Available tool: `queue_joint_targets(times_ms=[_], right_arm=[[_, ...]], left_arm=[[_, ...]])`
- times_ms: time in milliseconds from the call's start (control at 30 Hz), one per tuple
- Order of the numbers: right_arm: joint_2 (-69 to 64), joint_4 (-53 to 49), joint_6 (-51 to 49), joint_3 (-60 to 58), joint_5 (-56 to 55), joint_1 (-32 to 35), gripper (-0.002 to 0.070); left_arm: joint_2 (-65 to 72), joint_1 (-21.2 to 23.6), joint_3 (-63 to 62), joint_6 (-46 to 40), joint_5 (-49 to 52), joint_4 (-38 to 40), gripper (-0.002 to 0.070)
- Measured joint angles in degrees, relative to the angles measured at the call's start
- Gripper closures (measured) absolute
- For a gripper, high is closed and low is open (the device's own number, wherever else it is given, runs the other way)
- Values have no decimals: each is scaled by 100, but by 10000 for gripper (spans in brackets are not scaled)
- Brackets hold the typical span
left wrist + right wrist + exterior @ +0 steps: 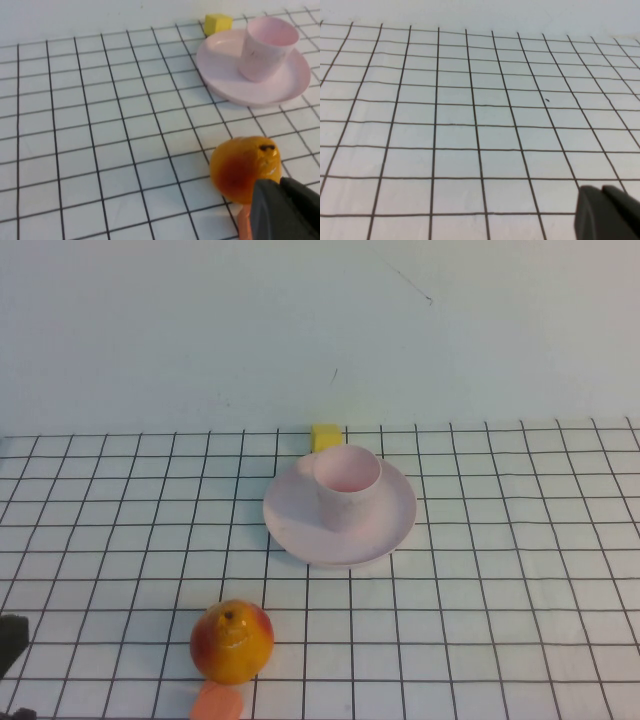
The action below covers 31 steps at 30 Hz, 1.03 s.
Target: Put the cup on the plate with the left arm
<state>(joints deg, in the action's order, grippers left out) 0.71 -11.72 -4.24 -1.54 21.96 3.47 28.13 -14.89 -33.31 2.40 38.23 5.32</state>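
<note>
A: Cup (349,480)?
B: Upright on the plate (300,525), a little above the centre of the high view. Mouth open upward, base resting inside the rim, set near the plate's middle.

A: Plate?
B: Flat on the gridded surface (500,570). Just behind its far edge, a small yellow block (327,436), partly hidden by the rim.

A: Anything else down there?
B: Fruit (232,642), orange with a red flush, at lower left of centre in the high view, well apart from the plate. Right below it, an orange disc (217,703), cut off by the bottom edge of the frame.

A: Left gripper (282,210)?
B: Only a dark tip, at the lower right corner of the left wrist view, just beside the fruit and covering part of the disc. Well apart from cup and plate, touching neither. Jaws together.

A: Right gripper (607,212)?
B: Again just a dark tip, at the lower right corner of the right wrist view, over bare grid. Out of the high view altogether. Jaws: same answer, together.
</note>
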Motion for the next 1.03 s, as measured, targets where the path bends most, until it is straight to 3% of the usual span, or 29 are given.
queue_joint_targets(times_ms=[167,400,500,567,767,1033], right_arm=[[0,0,0,0,0,0,678],[0,0,0,0,0,0,678],[0,0,0,0,0,0,678],[0,0,0,0,0,0,678],[0,0,0,0,-10,0,678],[0,0,0,0,-10,0,678]], left_arm=[[-150,0,543,0,-369,-162,676],[-1379,653,2323,0,-3125,358,676],[-1935,941,3056,0,-3823,588,676],[-2323,1103,3392,38,-3781,631,677],[-2859,1377,3480,2,-2053,644,677],[-2868,1399,3447,3,-1814,633,677]])
